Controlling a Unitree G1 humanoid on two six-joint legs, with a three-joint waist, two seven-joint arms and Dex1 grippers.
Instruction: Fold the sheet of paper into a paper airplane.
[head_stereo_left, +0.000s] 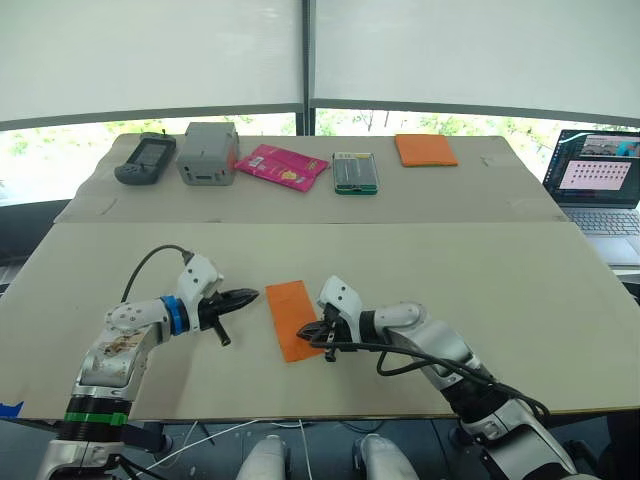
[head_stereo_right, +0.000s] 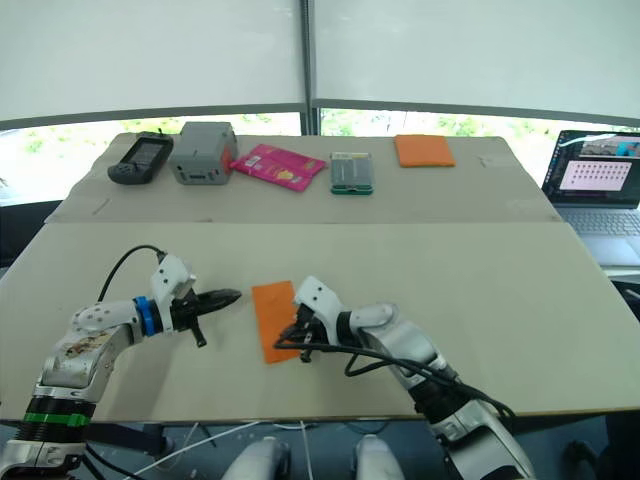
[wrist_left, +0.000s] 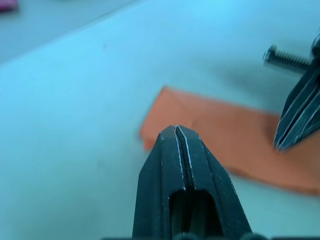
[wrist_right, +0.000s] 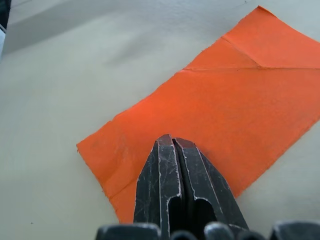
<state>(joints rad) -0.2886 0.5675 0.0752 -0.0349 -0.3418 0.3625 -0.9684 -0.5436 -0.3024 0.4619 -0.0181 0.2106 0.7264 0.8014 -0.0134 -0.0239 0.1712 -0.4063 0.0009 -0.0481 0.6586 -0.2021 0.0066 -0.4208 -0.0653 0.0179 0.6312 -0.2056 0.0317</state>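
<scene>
The sheet of paper (head_stereo_left: 293, 318) lay flat on the near table (head_stereo_left: 520, 300), roughly mid-front, btw the two grippers. It was a long orange rectangle w/ creases at its far end, one corner there folded in to a diagonal edge; no upright flap visible.

Right gripper (head_stereo_left: 318, 333) was at the sheet's right edge, near the end closest to the robot. Its fingers were pressed together, nothing btw them; in the right wrist view the closed tips (wrist_right: 172, 145) sat over the paper, but whether they touched it couldn't be told.

Left gripper (head_stereo_left: 250, 296) was just beside the sheet's left edge near the far end, tips pointing at it, apart from the paper. Fingers also closed tight, holding nothing.

On the far table (head_stereo_left: 480, 195), well apart from the sheet, in a row L to R: a dark handheld device (head_stereo_left: 146, 158), a grey box (head_stereo_left: 207, 153), a pink glossy packet (head_stereo_left: 282, 166), a green-edged flat item (head_stereo_left: 355, 172), an orange pad (head_stereo_left: 425, 149). An open laptop (head_stereo_left: 597, 185) stood at the right edge.
</scene>
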